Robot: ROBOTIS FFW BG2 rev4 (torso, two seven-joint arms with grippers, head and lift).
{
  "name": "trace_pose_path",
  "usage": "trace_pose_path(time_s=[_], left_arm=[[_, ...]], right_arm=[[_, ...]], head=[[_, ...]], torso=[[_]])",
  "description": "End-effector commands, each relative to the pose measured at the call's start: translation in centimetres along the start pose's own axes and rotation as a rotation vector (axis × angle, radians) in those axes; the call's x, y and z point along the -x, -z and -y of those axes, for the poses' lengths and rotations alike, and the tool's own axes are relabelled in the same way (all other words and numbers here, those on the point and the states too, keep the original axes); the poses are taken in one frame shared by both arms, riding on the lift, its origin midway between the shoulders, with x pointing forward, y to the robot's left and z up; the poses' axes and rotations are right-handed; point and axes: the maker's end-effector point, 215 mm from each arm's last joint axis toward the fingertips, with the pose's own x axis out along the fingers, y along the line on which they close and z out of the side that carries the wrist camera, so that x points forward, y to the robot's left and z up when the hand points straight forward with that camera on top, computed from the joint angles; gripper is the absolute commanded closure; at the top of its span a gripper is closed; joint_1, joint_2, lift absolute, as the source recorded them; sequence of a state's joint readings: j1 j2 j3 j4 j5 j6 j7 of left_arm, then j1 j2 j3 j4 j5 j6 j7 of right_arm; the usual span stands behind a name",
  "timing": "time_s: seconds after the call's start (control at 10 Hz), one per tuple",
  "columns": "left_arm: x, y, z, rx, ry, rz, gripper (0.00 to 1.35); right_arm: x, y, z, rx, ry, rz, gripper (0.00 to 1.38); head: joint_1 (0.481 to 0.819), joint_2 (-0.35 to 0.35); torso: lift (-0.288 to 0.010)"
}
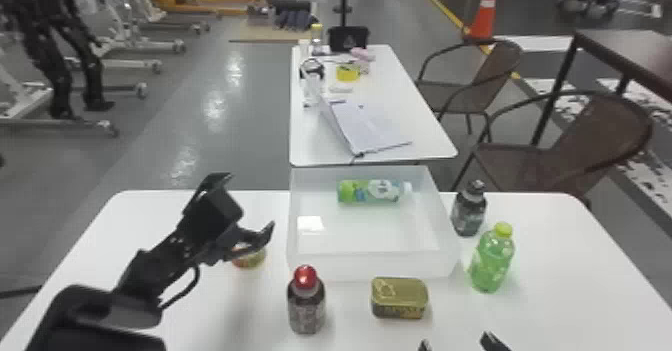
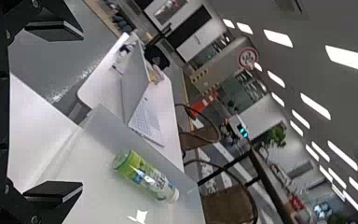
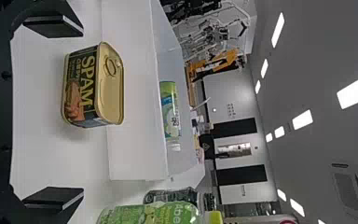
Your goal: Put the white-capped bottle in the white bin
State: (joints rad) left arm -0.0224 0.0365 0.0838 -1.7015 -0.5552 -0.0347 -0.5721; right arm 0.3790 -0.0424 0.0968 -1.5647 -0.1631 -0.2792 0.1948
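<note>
Bottle (image 1: pixel 372 191), green and blue, white-capped, sideways in white bin (image 1: pixel 370 266); left end effector (image 1: pixel 250 201), right end effector (image 1: pixel 456 341) released.

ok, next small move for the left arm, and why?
I'd probably ease the left gripper away from the bin: the white-capped bottle already lies on its side inside, and the gripper is open with nothing between its fingers.
</note>
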Motion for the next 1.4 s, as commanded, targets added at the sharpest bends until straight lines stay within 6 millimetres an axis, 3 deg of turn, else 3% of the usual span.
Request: trace_pose_path(time_s=[0.0,0.1,0.3,0.7,0.8,1.3], left_arm=[[5.9,5.8,-2.5,0.183,-0.132,-0.017,0.17],[9.1,7.8,-3.8,0.263,-0.206,0.002,0.17],[13.2,10.0,-3.0,0.417,-0.305,0.042,0.17],[19.2,13.8,-0.9,0.600,-0.471,0.102,0.17],[20.1,14.1,-0.2,0.583,-0.469,0.090,0.17],[19.3,14.1,1.7,0.611,-0.449,0.068,0.17]], right_arm=[[0.2,0.1,0.3,0.003,0.001,-0.003,0.10],[0.3,0.1,0.3,0.003,0.003,-0.004,0.10],[0.4,0.1,0.2,0.005,0.002,-0.005,0.10],[0.6,0.2,0.3,0.006,0.006,-0.007,0.10],[0.8,0.4,0.4,0.005,0.011,-0.011,0.10],[1.1,0.3,0.6,0.014,0.020,-0.012,0.10]], head=[[0.549,0.000],[0.549,0.000],[0.549,0.000],[0.549,0.000],[0.549,0.000],[0.549,0.000]], torso=[[-0.100],[-0.100],[-0.100],[-0.100],[-0.100],[-0.100]])
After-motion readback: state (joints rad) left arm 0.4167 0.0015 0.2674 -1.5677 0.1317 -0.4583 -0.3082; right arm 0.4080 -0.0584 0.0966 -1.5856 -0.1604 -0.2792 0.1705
